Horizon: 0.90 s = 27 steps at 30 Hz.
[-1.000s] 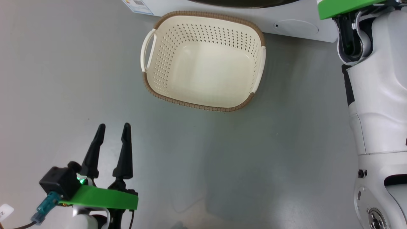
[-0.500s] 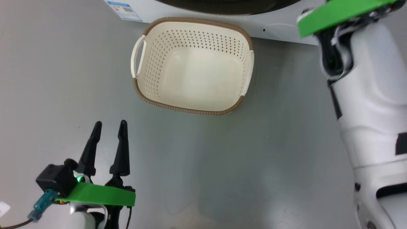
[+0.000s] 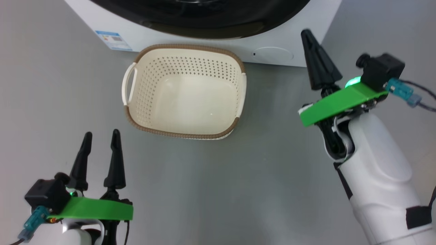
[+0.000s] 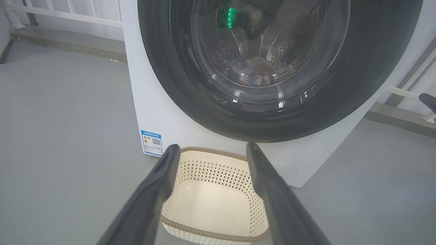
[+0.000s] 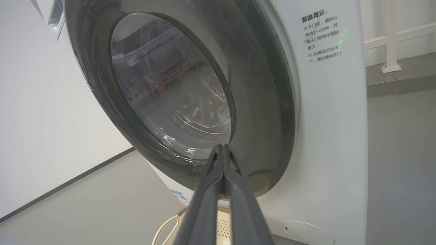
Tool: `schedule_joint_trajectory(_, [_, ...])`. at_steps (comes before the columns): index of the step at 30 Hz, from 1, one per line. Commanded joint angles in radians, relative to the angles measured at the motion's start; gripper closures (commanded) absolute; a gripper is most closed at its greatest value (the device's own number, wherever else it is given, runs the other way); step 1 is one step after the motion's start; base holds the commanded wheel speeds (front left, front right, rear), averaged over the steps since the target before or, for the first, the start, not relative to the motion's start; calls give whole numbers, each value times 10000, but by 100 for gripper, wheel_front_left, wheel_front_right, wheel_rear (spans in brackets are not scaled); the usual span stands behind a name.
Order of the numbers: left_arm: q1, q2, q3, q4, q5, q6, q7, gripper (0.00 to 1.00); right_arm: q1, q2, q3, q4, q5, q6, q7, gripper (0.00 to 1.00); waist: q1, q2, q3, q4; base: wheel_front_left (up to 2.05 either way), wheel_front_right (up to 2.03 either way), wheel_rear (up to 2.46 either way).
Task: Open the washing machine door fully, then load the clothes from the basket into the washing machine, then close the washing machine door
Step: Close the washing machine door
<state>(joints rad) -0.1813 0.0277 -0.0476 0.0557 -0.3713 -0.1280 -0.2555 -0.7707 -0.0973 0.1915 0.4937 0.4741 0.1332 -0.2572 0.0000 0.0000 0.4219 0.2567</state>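
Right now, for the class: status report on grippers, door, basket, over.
Left gripper open, empty; right gripper shut, empty. Washing machine door looks shut, clothes behind its glass. Basket empty, on floor below the door.

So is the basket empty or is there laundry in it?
Empty. In the head view the basket shows a bare cream floor and perforated walls, no fabric inside.

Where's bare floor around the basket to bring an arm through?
Bare floor between the basket and the right pincer, and the wide stretch left of the basket, beyond the left pincer. Crowded where the basket sits close before the washing machine.
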Motion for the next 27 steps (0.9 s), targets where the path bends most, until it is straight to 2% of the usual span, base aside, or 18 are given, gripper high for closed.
schedule_joint_trajectory(1, [219,225,468,-218,168,-7,-63,0,483,198,346,-434,-21,-25,-46,100,0,0,-360,-388,0,0,0])
schedule_joint_trajectory(6, [273,225,699,-226,308,-11,-63,0,1185,77,529,-705,-263,-25,-46,100,0,0,-562,-641,0,0,0])
schedule_joint_trajectory(7, [285,225,746,-232,346,-12,-63,0,1331,53,559,-732,-318,-25,-46,85,0,0,-613,-695,0,0,0])
schedule_joint_trajectory(8, [296,225,797,-248,375,-13,-63,0,1457,24,567,-770,-397,-25,-46,64,0,0,-668,-748,0,0,0])
schedule_joint_trajectory(9, [309,225,853,-266,400,-13,-63,0,1571,-3,569,-829,-495,-25,-46,22,0,0,-722,-796,0,0,0])
schedule_joint_trajectory(10, [325,225,914,-277,415,-14,-63,0,1692,-8,574,-875,-570,-25,-46,0,0,0,-786,-846,0,0,0])
schedule_joint_trajectory(27, [981,225,1781,-248,683,-20,-63,0,3918,325,-291,-2040,-1266,-25,-46,0,0,0,-1982,-1883,0,0,0])
